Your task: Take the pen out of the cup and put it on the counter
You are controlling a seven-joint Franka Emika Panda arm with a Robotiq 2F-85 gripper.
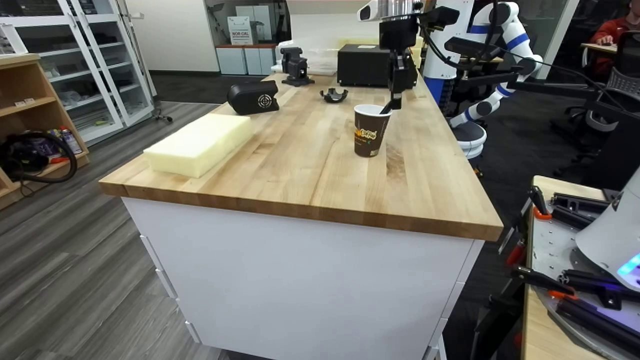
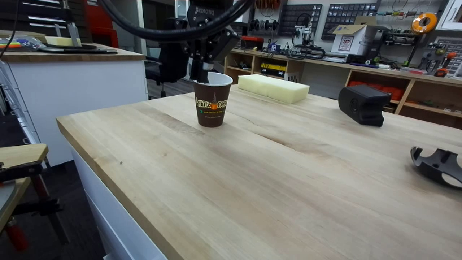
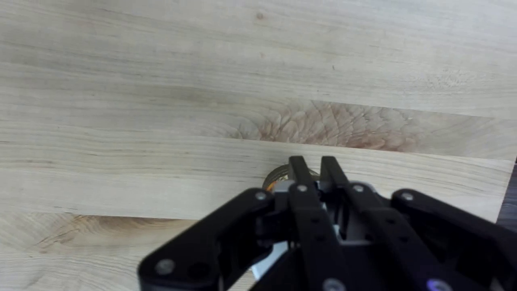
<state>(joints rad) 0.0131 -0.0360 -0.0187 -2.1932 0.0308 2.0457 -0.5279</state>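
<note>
The brown cup (image 1: 369,134) stands upright on the wooden counter (image 1: 300,175), nearer its right edge. It also stands on the counter (image 2: 288,187) in an exterior view (image 2: 212,108). In the wrist view the cup (image 3: 276,173) is mostly hidden under the jaws. The dark pen (image 1: 385,107) leans in the cup, its lower end hidden inside and its top between my fingers. My gripper (image 1: 395,104) points down at the cup's rim, also in an exterior view (image 2: 200,77). In the wrist view its fingers (image 3: 313,161) are narrowed to about the pen's thickness, shut on the pen; the contact itself is dark.
A pale yellow foam block (image 1: 200,142) lies at the counter's left side. A black case (image 1: 252,97) and a curved black part (image 1: 334,95) lie farther back. A black box (image 1: 363,65) and a black vise-like device (image 1: 295,67) stand at the far end.
</note>
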